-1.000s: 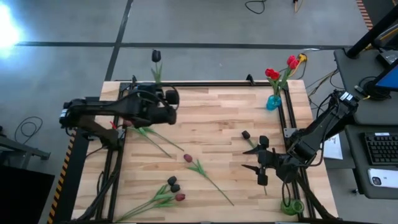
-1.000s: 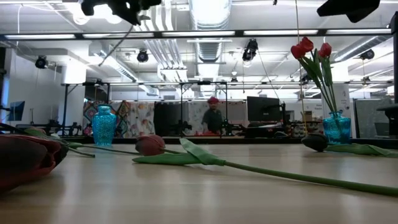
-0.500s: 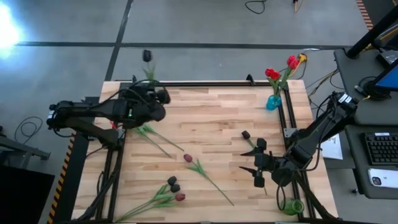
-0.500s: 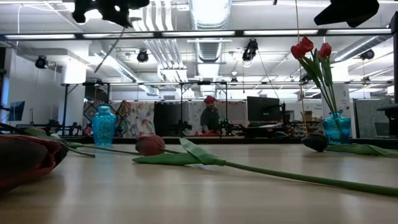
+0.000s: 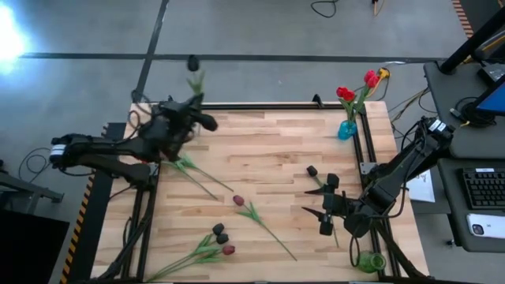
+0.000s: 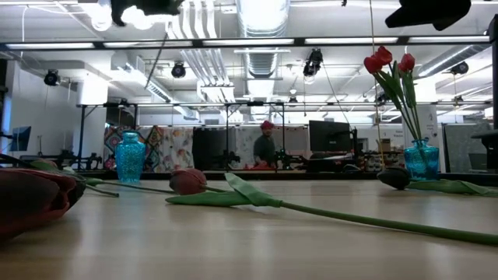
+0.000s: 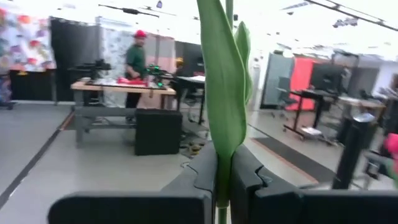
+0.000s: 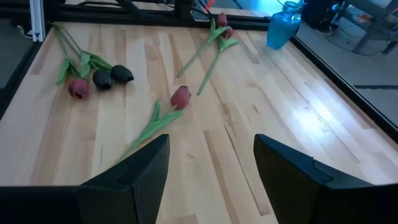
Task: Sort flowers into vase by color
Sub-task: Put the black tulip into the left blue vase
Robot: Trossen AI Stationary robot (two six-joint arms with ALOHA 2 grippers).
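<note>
My left claw (image 5: 192, 113) is clenched on a black tulip's (image 5: 192, 62) stem, lifting it upright off the bench (image 5: 268, 158) for vasing; my right claw (image 5: 322, 211) hangs released, empty, near the bench's right edge.

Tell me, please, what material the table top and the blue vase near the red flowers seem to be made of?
The table top looks like pale wood in glued strips with a smooth, lightly glossy finish; light reflects off it in the right wrist view. The blue vase appears to be translucent glass or plastic: the stems show faintly through it in the low view. Which one, I cannot tell.
</note>
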